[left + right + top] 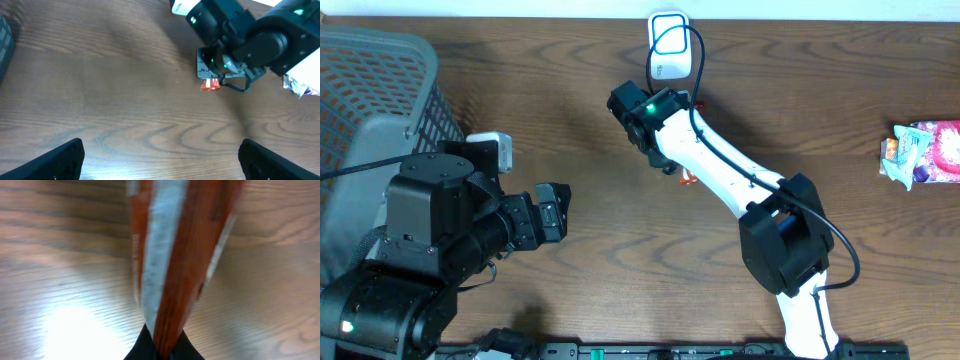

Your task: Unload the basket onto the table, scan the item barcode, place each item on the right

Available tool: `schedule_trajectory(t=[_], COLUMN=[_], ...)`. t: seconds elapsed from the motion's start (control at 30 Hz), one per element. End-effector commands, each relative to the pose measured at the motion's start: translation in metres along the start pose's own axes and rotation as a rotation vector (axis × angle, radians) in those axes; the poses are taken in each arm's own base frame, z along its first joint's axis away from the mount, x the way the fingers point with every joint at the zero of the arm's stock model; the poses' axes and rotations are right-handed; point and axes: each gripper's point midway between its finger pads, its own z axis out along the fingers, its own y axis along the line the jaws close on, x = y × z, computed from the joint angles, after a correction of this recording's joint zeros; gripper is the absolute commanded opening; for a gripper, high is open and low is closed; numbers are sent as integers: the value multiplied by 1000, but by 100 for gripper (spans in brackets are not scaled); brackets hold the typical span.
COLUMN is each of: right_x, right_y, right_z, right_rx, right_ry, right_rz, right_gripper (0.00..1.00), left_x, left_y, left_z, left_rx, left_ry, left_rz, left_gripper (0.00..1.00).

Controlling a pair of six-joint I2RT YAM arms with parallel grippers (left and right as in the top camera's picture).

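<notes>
The right gripper [161,349] is clamped on an orange-red packet [170,255]. Its dark jaws meet at the packet's lower edge in the right wrist view, and the packet rises from them close to the lens, blurred, with a pale silvery stripe down its length. In the overhead view this arm reaches toward the white scanner [670,45]. Its wrist sits just in front of the scanner, and a small corner of the orange packet shows beneath the arm, a little farther from the scanner on the wooden table [570,100]. Whether the packet touches the wood cannot be told.

The left gripper [160,162] holds nothing. Its fingers [60,160] stand wide apart at the bottom corners of the left wrist view, above bare wood, well away from the scanner on its left-arm side.

A grey mesh basket [380,90] lies far to that same side of the scanner, and a colourful wrapped item [923,155] lies far to the opposite side.
</notes>
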Motion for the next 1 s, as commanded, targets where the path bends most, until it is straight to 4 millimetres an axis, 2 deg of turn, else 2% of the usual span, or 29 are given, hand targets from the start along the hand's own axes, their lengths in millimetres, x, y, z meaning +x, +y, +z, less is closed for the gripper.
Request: schedule_trajectory(t=[0.0, 0.1, 0.13, 0.23, 0.3, 0.33, 0.37, 0.4, 0.57, 0.77, 0.87, 0.97], right_x=[12, 32, 46, 58, 61, 62, 63, 63, 47, 12, 4, 6], right_y=[-11, -9, -11, -17, -20, -21, -21, -21, -27, -19, -15, -5], right_z=[22, 46, 59, 65, 65, 64, 64, 62, 41, 9, 4, 10], right_rx=[134, 152, 174, 198, 208, 212, 211, 211, 212, 139, 89, -36], right_ry=[-11, 9, 29, 58, 71, 77, 81, 86, 86, 33, 37, 110], right_rz=[23, 12, -7, -30, -41, -46, -48, -49, -45, -61, -50, -36], right_gripper=[1, 1, 3, 17, 29, 41, 57, 64, 63, 62, 65, 69], left_x=[-1, -1, -1, -1, -1, -1, -1, -1, -1, -1, -1, -1], left_y=[1, 1, 1, 1, 1, 1, 1, 1, 1, 1, 1, 1], left_z=[-2, -2, -2, -2, -2, -2, -2, -2, -2, -2, -2, -2], left_rx=[-5, -5, -5, -5, -5, -5, -5, -5, -5, -5, -5, -5], left_ry=[-9, -9, -9, -9, -8, -9, -9, -9, -9, -9, -9, -9], left_rz=[5, 5, 5, 5, 5, 5, 5, 5, 5, 5, 5, 5], left_gripper=[98, 98, 98, 98, 98, 98, 98, 98, 98, 98, 98, 98])
